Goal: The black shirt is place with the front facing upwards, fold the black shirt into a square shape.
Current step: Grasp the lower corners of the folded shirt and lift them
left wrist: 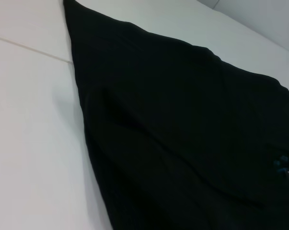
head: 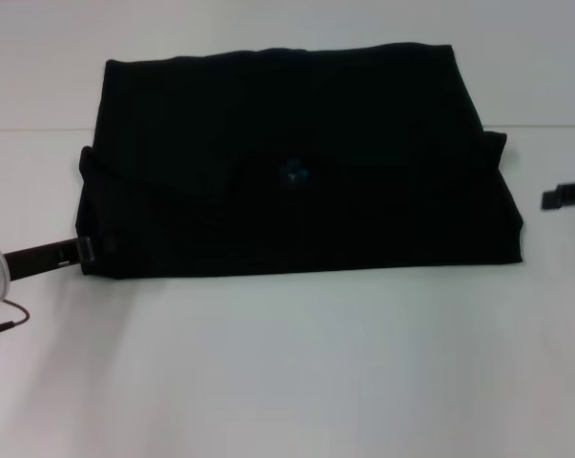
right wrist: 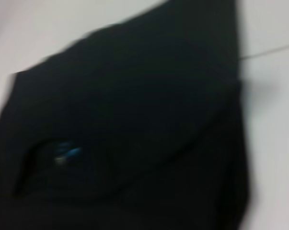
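Observation:
The black shirt [head: 363, 200] lies folded into a wide rectangle on the white table [head: 287, 363], with its small blue neck label [head: 293, 173] showing near the middle. My left gripper [head: 85, 251] reaches in from the left and meets the shirt's near left corner. My right gripper [head: 573, 206] is at the far right, open, a short way off the shirt's right edge and holding nothing. The left wrist view looks along the shirt [left wrist: 182, 120] with the label [left wrist: 281, 165] at its edge. Cloth [right wrist: 149, 105] and label [right wrist: 67, 152] fill the right wrist view.
A seam line [head: 30, 129] crosses the table behind the shirt's left side. Bare white table surface stretches in front of the shirt. A thin cable [head: 6, 320] hangs from my left arm.

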You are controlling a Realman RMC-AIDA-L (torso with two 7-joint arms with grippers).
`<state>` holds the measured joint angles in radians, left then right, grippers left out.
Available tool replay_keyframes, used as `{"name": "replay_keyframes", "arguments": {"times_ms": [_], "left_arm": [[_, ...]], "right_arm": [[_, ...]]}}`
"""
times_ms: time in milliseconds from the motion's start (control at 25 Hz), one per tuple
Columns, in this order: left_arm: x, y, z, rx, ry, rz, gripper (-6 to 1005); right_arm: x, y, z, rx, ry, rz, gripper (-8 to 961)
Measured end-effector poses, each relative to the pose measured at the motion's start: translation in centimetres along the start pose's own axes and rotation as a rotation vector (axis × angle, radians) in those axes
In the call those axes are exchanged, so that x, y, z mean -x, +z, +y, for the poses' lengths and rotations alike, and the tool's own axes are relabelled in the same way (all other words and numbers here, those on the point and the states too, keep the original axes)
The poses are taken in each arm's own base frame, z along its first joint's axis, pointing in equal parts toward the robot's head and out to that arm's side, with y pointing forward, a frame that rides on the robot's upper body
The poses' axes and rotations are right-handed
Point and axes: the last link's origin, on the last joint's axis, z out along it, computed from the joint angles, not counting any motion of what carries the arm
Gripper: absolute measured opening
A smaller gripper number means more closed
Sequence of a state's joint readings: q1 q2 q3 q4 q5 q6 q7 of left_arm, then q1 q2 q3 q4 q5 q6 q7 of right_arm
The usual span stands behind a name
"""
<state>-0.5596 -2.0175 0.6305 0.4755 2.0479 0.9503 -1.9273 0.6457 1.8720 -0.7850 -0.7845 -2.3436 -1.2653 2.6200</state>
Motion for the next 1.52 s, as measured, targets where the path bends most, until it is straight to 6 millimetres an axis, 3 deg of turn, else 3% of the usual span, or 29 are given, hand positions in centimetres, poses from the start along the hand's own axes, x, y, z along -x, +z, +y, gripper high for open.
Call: {"name": "replay_keyframes", "arguments": {"times_ms": [160,320,360,760,1240,1440,1520], "left_arm": [[0.0,0.0,0.0,0.001,0.003,-0.001,40],[0.1,-0.1,-0.1,0.003,-0.002,0.0,40],[0.1,-0.2,-0.1,0.004,-0.004,0.001,40],[-0.1,-0.2,-0.2,0.001,-0.015,0.012,41],[-0.2,-0.1,0.1,0.007,-0.011,0.012,40],[-0.1,-0.1,0.1,0.01,-0.009,0.011,40],[-0.1,-0.2,0.0,0.01,-0.01,0.011,40]], "right_arm": [[1.0,0.5,0.3,-0.026,0.008,-0.02,776],[1.3,2.9,1.2,-0.063,-0.022,-0.007,776],[1.1,4.3,1.7,-0.071,-0.039,0.002,776],[-1.0,7.9,3.4,-0.082,-0.081,0.026,776],[-2.2,9.4,4.3,-0.084,-0.119,0.032,775],[-2.0,9.0,4.0,-0.088,-0.122,0.012,743],[-2.0,8.9,4.0,-0.088,-0.123,0.008,688]]}}
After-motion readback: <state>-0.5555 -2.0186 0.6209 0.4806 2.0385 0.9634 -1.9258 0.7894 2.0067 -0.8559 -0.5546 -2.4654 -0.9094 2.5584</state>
